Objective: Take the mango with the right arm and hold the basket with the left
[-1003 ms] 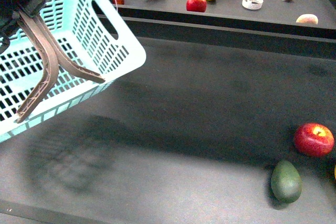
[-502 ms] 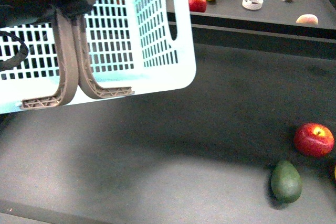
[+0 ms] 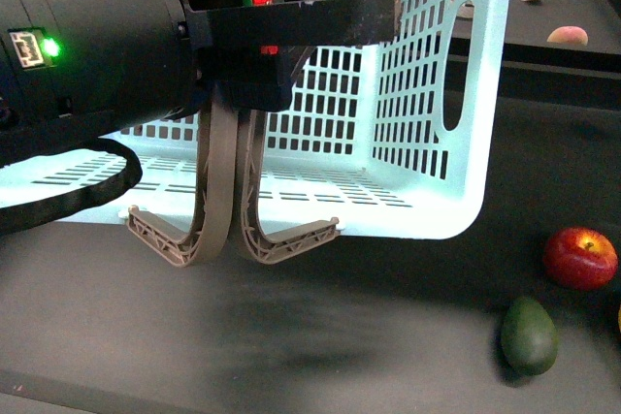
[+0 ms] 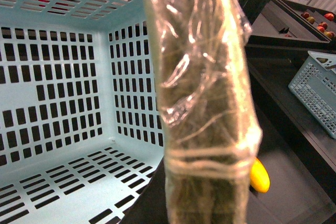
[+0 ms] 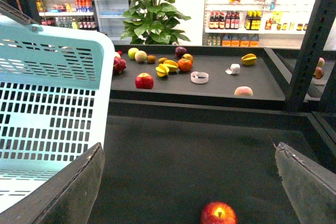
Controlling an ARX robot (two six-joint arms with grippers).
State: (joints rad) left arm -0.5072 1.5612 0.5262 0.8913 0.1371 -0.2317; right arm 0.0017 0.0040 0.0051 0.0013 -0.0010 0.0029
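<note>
**Basket held, mango not yet picked**

The left hand [image 3: 238, 84] is clenched around one side wall of the aqua basket [image 3: 427, 55]. The basket hangs tilted and clear of the table [image 3: 388, 336], so the holding half looks done. The right hand [image 5: 189, 148] is spread wide and empty above the table, near the red apple [image 5: 219, 214]. The mango [image 4: 259, 176] lies on the table just past the basket's corner. It is clear only in the left wrist view, where it is partly hidden. As I judge it, what is left is to bring the right hand over the mango, not the apple or the dark green fruit [image 3: 529, 334], then close and lift.
</note>
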